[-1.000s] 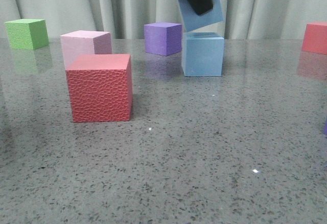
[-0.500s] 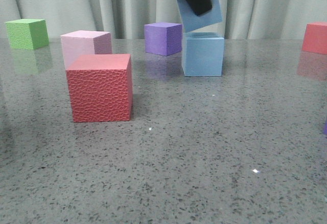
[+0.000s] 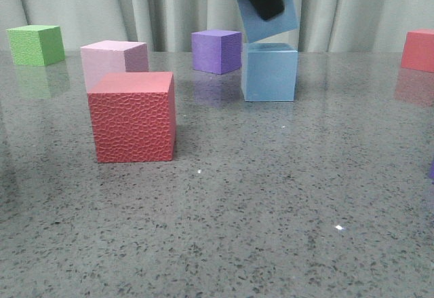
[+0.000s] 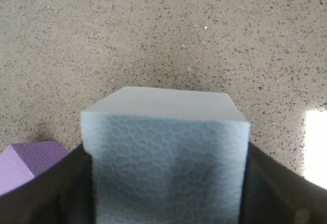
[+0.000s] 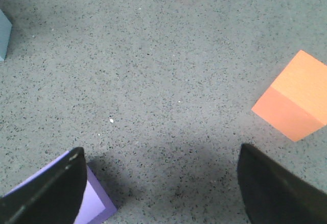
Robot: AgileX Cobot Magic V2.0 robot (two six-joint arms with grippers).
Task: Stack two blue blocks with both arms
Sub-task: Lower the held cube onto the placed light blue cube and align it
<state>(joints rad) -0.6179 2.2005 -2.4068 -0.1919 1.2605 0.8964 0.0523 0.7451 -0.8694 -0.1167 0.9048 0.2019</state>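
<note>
Left gripper (image 4: pixel 166 183) clenched on the upper blue block (image 3: pixel 271 13), one dark finger flat against each opposite side face, cube held tilted in the air. Directly beneath the gripper, the lower blue block (image 3: pixel 270 72) resting square on the table (image 3: pixel 271 210); from the front, the held cube's low corner at or just above its top face, contact not clear.

Right gripper (image 5: pixel 161 183) released, jaws spread wide over bare table, a purple cube (image 5: pixel 89 201) at one finger and an orange cube (image 5: pixel 291 106) off beyond the other.

Likely handling: matte, pebbled foam, light, slightly yielding, grippy rather than slick, not fragile. Best taken as now, on two parallel flat faces near mid-height; squeezing hard would only dent it. Being light, prone to nudge the lower cube or topple if set down corner-first, so levelling called for before letting go.

Room: open table on the camera side of the left gripper; another purple cube (image 3: pixel 216 51) just beside and behind the stack, pink cube (image 3: pixel 113 60) and red cube (image 3: pixel 133 116) well apart to one side.
</note>
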